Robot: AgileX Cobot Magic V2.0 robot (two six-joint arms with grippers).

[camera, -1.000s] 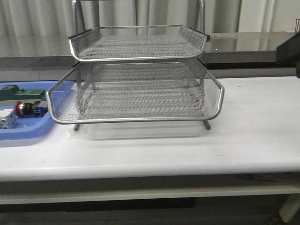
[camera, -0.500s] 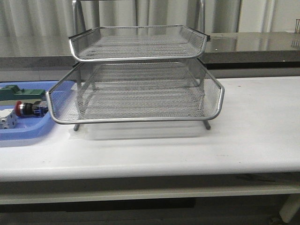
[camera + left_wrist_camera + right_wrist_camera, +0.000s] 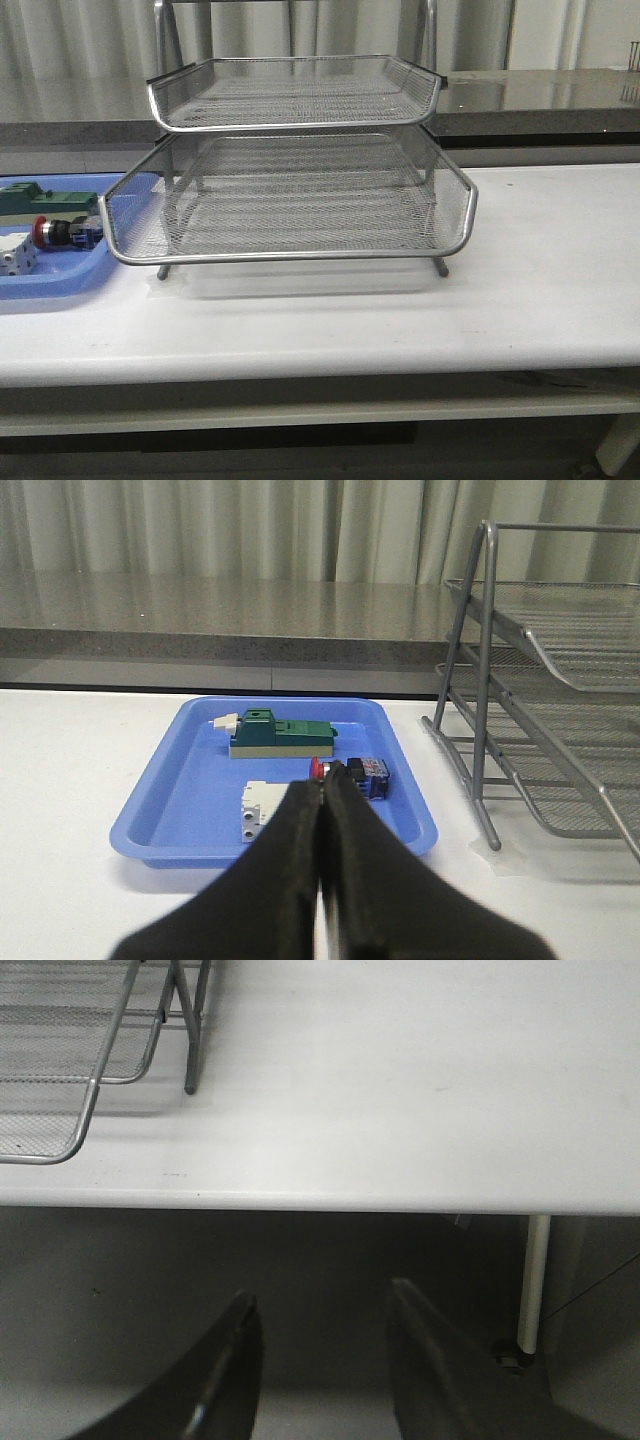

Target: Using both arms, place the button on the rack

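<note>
With the button (image 3: 347, 773) lying in the blue tray (image 3: 180, 810) near the counter's (image 3: 540, 260) left edge, the closed, empty left hand (image 3: 322, 800) should open before descending squarely over it, while the right hand (image 3: 320, 1360) waits parted and empty.

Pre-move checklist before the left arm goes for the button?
1. Button in the blue tray, lying on its side: ok.
2. Left gripper jaws shut, must open before the grasp: not ok.
3. Left gripper lined up with the button, not yet touching it: ok.
4. White block and green block sit near the button; finger clearance: cannot tell.
5. Right gripper jaws open, holding nothing, above the table top: ok.
6. Rack trays bare: ok.
</note>
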